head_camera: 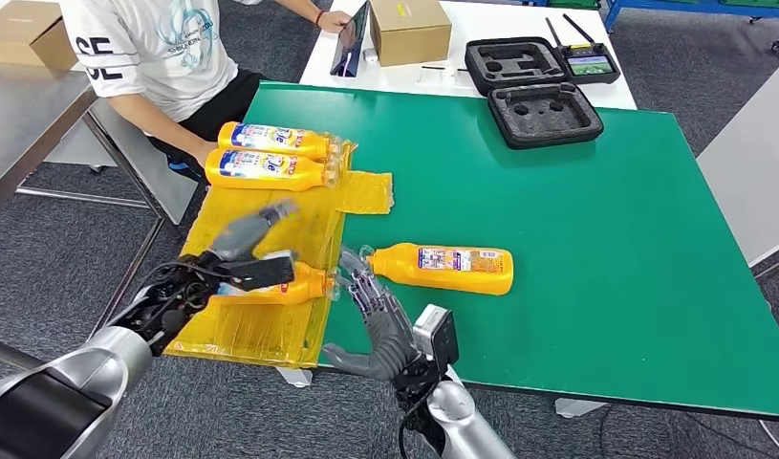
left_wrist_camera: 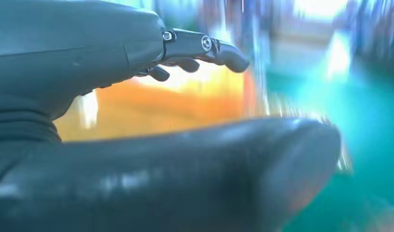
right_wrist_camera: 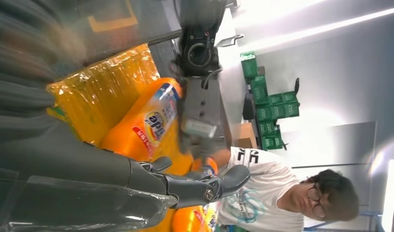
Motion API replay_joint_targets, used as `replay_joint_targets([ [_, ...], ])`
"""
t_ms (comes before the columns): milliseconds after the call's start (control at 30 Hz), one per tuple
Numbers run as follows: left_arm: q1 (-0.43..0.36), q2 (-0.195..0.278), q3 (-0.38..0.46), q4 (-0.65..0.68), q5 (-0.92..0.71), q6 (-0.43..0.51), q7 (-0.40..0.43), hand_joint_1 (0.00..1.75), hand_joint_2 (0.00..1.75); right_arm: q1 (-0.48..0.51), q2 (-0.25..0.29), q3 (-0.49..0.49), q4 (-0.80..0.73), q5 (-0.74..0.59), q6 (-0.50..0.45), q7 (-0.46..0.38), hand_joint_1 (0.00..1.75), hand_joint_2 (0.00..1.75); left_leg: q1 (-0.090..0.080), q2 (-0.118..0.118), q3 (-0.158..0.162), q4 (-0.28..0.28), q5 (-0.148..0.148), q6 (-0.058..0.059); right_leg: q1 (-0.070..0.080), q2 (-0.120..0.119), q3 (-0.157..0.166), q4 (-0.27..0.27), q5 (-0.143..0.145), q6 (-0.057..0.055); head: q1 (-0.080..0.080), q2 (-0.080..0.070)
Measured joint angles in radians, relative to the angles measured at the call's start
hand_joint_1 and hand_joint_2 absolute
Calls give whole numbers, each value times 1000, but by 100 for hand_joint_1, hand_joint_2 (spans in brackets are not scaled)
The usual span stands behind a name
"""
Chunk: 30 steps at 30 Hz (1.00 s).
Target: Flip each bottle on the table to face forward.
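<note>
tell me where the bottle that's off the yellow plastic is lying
In the head view, the lone bottle lies on its side on the green table, just right of the yellow sheet, beyond the right hand.

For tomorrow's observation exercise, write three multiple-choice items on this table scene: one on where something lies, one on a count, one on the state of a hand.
1. Where does the lone bottle lie?
A. On the bare green table top
B. On the yellow plastic sheet
C. Inside the black foam case

2. How many orange bottles are in the head view?
A. Two
B. Four
C. Six

3. What is the right hand doing?
A. Gripping the lone bottle
B. Holding the cardboard box
C. Held open beside the lone bottle's cap end, holding nothing

Answers:
1 A: green surface shows all round it, clear of the sheet.
2 B: two far bottles on the sheet, one under the left hand, one alone on the green.
3 C: its fingers are spread and nothing sits in them.
</note>
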Motion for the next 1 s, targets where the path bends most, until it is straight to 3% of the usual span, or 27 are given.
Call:
replay_joint_targets([
  [67, -1, -12, 0, -7, -58, 148, 14, 0, 0, 6, 0, 0, -1, 3, 0, 2, 0, 175, 0, 0, 0, 0, 0, 0, 0, 0, 0, 0, 0, 0, 0, 0],
  [233, 1, -29, -1, -16, -96, 206, 24, 0, 0, 11, 0, 0, -5, 6, 0, 5, 0, 175, 0, 1, 0, 0, 0, 0, 0, 0, -1, 0, 0, 0, 0, 0],
  [300, 4, -33, 0, -25, -164, 318, 50, 0, 0, 12, 0, 0, -6, 6, 1, 5, 0, 175, 0, 1, 0, 0, 0, 0, 0, 1, -1, 0, 0, 0, 0, 0],
  [400, 39, -44, 51, -113, -425, 465, 113, 0, 0, 12, 1, 1, -6, 6, 6, 6, 0, 175, 0, 0, -1, 0, 0, 0, 0, 0, -1, 0, 0, 0, 0, 0],
  [467, 85, -56, 125, -227, -639, 473, 154, 0, 0, 12, 2, 6, -5, 7, 12, 4, 0, 175, 0, 0, -1, 0, 0, 0, 0, 0, -2, 0, 0, 0, 0, 0],
  [533, 128, -75, 209, -341, -727, 474, 162, 0, 0, 11, 3, 14, -5, 16, 6, -5, 0, 175, 0, 1, -2, 0, 0, 0, 0, 2, -3, 0, 0, 0, 0, 0],
  [633, 143, -124, 365, -393, -491, 468, 56, 0, 0, 9, -3, 20, -10, 64, -55, -13, 0, 175, 0, 2, -2, 0, -1, 0, 0, 2, -3, 0, 0, 0, 0, 0],
  [767, 154, -164, 557, -320, 180, 362, -71, 0, 0, 2, -48, 18, -68, 224, -217, 46, 0, 175, 0, 3, -1, 0, -1, -1, 0, 3, -3, 0, 0, 0, -1, 0],
  [867, 230, -167, 610, -342, 503, 291, -99, 0, 0, -39, -104, -14, -105, 361, -311, 138, 0, 175, 0, 3, -1, 0, 0, 0, 0, 3, -3, 0, 0, 0, 0, 0],
  [1000, 368, -162, 605, -451, 667, 296, -103, 0, 0, -96, -174, -74, -123, 559, -342, 243, 0, 175, -1, 2, -2, 0, 0, 0, -1, 2, -2, 0, 0, 0, 0, 0],
])
